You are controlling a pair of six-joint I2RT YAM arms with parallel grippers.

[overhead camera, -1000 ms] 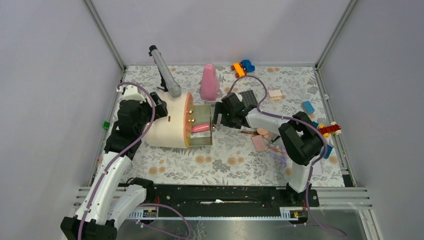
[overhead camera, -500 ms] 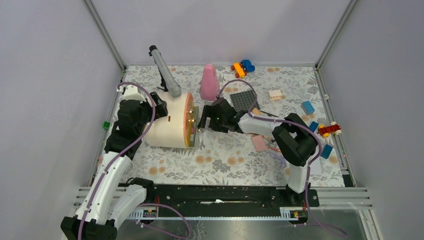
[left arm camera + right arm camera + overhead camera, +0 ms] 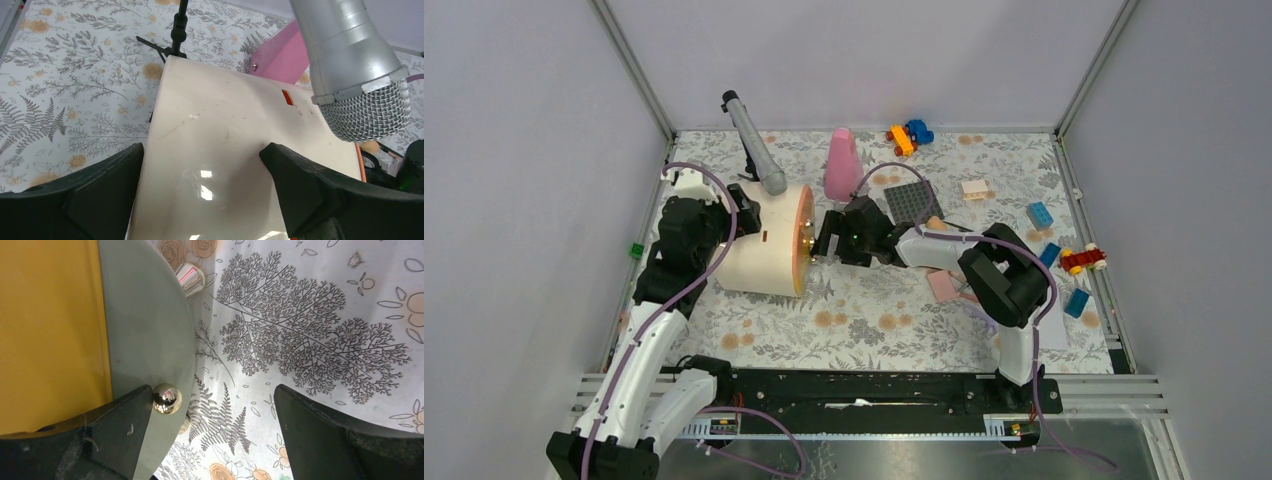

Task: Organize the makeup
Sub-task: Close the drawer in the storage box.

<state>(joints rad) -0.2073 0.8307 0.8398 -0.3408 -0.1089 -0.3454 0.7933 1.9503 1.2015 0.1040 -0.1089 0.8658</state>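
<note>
A cream round case (image 3: 759, 262) lies on its side with its orange-rimmed front (image 3: 802, 240) facing right. Its grey-green drawer front (image 3: 145, 330) sits flush in the case, and a gold knob (image 3: 166, 398) touches my right gripper's left finger (image 3: 100, 435). My right gripper (image 3: 826, 240) (image 3: 211, 390) is open and holds nothing. Over the case's back end, my left gripper (image 3: 742, 215) (image 3: 202, 150) is spread wide, its fingers (image 3: 75, 200) lying against the cream shell. A pink square compact (image 3: 942, 286) and a peach sponge (image 3: 937, 222) lie beside the right arm. The pink tube is hidden.
A grey microphone (image 3: 754, 145) (image 3: 360, 75) on a black stand leans over the case. A tall pink cone bottle (image 3: 842, 165) stands behind it. A dark studded plate (image 3: 912, 203), toy cars (image 3: 909, 135) (image 3: 1084, 260) and blue bricks (image 3: 1040, 214) lie at the back and right.
The drawer stood pulled out with the pink tube in it. My right gripper moved left against its front, and the drawer is now pushed in. The left arm has barely moved.
</note>
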